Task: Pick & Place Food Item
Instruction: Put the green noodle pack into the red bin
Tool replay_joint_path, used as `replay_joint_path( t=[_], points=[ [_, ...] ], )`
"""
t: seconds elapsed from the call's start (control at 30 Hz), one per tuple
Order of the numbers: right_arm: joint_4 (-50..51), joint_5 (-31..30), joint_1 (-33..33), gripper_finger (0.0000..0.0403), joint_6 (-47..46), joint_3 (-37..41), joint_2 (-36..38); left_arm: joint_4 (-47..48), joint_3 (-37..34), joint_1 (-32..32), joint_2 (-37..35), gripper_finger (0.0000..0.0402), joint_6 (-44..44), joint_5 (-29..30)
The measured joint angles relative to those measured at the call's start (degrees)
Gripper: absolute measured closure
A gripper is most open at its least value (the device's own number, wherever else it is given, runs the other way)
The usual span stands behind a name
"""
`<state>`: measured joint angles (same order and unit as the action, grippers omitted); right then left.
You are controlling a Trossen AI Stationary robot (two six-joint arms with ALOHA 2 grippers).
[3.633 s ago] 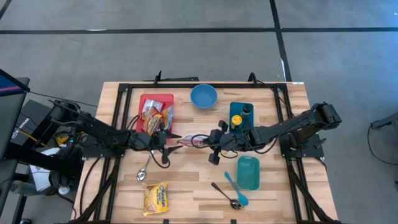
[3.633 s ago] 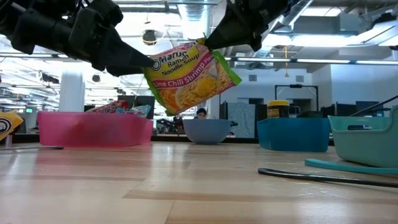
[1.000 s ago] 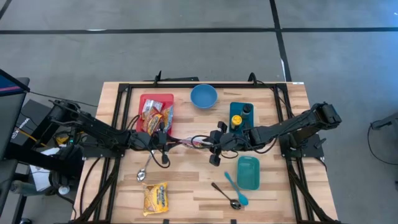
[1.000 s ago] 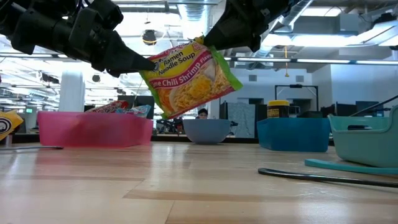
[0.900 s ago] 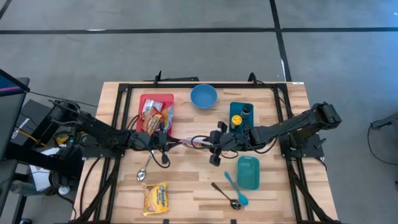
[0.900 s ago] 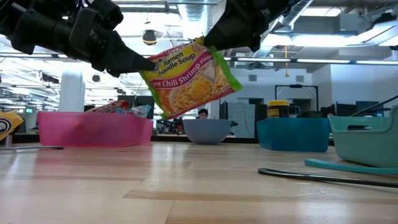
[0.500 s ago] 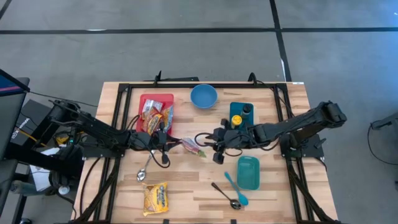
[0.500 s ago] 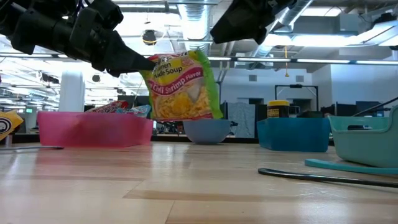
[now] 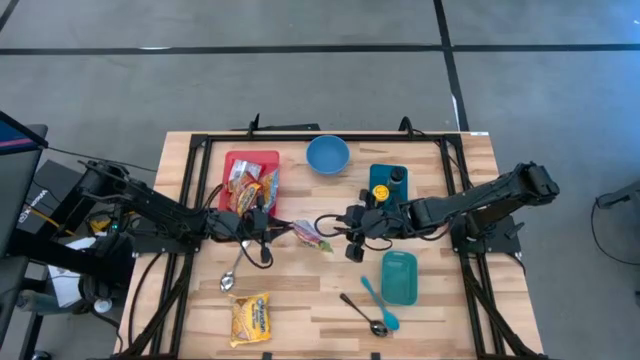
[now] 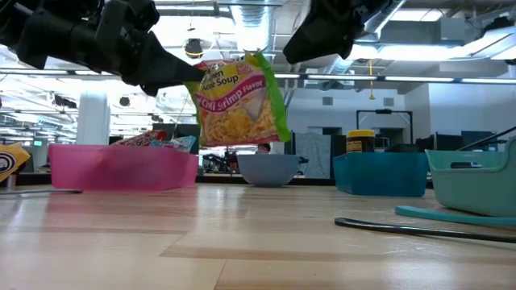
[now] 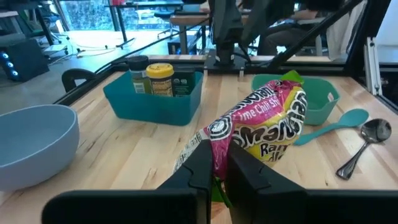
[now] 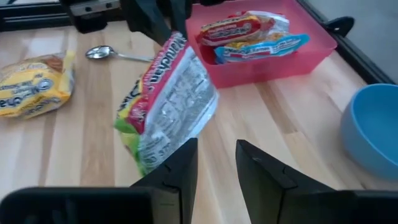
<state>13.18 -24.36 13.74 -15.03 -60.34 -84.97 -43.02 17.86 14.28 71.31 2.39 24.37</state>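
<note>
A pink-and-green ramen noodle packet [image 10: 238, 101] hangs in the air over the table's middle [image 9: 312, 236]. My left gripper [image 10: 189, 76] is shut on it from the left [image 11: 216, 152]. My right gripper [image 12: 214, 149] stands open a little to the packet's right [image 9: 342, 228], level with its top [image 10: 294, 52], and touches nothing. The right wrist view shows the packet's silvery back [image 12: 171, 102]. My left gripper pinches the packet's upper left corner [image 10: 201, 78] between its two fingers, on the sealed edge [image 11: 214, 134]. The fingers come roughly level from the table's left. The packet hangs below them, nearly upright, clear of the table.
At the back stand a red bin [image 9: 238, 160] of food packets, a blue bowl [image 9: 327, 155] and a teal bin [image 9: 402, 172] with jars. A teal container [image 9: 398, 277], a teal spatula [image 9: 378, 305] and a metal spoon [image 9: 365, 315] lie front right. A yellow packet [image 9: 250, 318] and a spoon [image 9: 230, 275] lie front left.
My right gripper has let go of the packet's right end and drawn back toward the table's right edge. The packet's freed end has swung down, so the packet has turned from slanting between both grippers to hanging nearly upright from my left gripper.
</note>
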Motion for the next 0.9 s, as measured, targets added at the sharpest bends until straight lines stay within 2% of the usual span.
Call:
replay_joint_path(
  t=[0.3,0.6,0.77,0.9],
  points=[
    [3.26,-4.33,-0.04,0.03,-0.54,0.0,0.0,-0.35,0.03,-3.88,-3.97,0.0386,-0.02,-0.03],
    [5.03,-4.43,-0.04,0.03,-1.99,0.04,0.0,1.89,0.03,-8.46,-14.15,0.0386,-3.52,0.22],
    [5.04,-4.46,-0.02,0.03,-1.99,0.04,0.0,5.46,0.03,-11.2,-20.43,0.0386,-4.37,4.72],
    [5.01,-4.45,-0.02,0.03,-1.99,0.04,-0.01,8.82,0.03,-13.32,-24.38,0.0386,-6.93,10.46]
  ],
)
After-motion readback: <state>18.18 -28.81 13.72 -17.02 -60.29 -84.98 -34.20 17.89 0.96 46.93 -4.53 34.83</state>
